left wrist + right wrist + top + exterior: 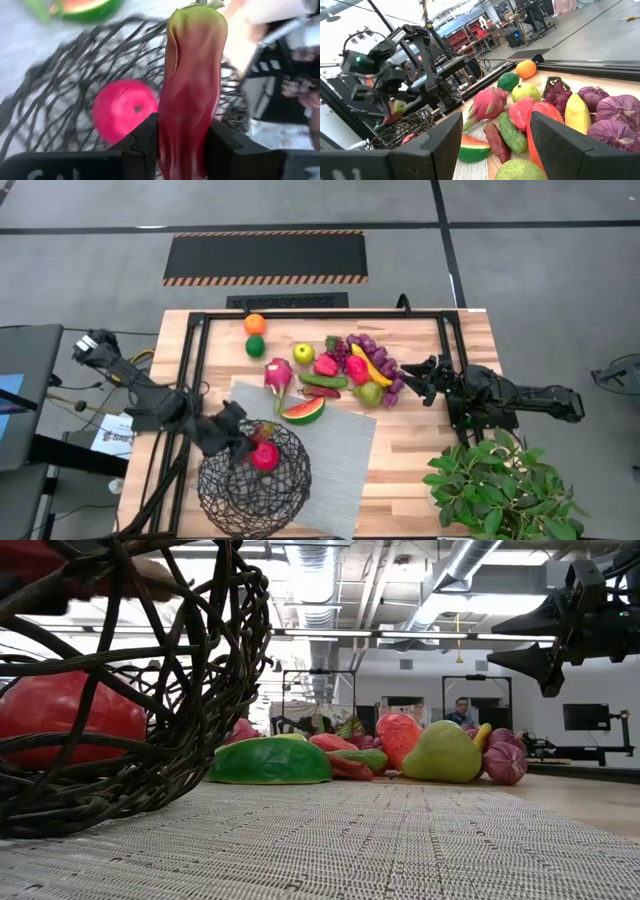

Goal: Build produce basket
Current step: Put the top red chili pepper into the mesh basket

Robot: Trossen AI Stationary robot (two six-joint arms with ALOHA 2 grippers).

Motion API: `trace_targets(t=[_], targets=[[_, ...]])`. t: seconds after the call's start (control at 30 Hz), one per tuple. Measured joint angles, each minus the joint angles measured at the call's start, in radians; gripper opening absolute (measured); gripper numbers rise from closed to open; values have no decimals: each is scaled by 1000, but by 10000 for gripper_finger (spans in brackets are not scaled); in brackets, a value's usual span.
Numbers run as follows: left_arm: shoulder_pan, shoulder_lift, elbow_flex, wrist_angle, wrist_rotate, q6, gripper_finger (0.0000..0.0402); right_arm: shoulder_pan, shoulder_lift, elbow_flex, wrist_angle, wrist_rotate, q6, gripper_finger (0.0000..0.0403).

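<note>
The dark wire basket [215, 490] stands on the grey mat's near left corner. A pink-red round fruit [122, 115] lies inside it. My left gripper [248, 438] hangs over the basket's far rim, shut on a long red pepper [192, 75] with a greenish stem end. The rest of the produce lies in a pile at the table's middle: orange [254, 324], lime [256, 345], green apple [303, 353], dragon fruit [278, 373], watermelon slice [304, 410], banana [370, 365]. My right gripper [495, 145] waits open at the pile's right side, above the table. My left gripper pinches the pepper's red lower half [187, 135] between its two fingers, one on each side. The fingers slant down from the table's left and lie along the pepper, whose greenish stem end sticks out past them. The pepper is lifted clear, above the basket's opening.
A leafy green plant [500, 485] stands at the table's near right corner. A black tube frame [195, 350] runs along the table's left and far sides. The grey mat [335, 450] has bare room right of the basket. A person sits in the room far behind.
</note>
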Motion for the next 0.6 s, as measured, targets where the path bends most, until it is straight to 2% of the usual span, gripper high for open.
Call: trace_targets(t=[0.27,0.6], targets=[[-91,111,0,7,29,-240,99,0,0,0,0,0,0,255],[-156,130,0,-58,9,-425,99,0,0,0,0,0,-1,255]])
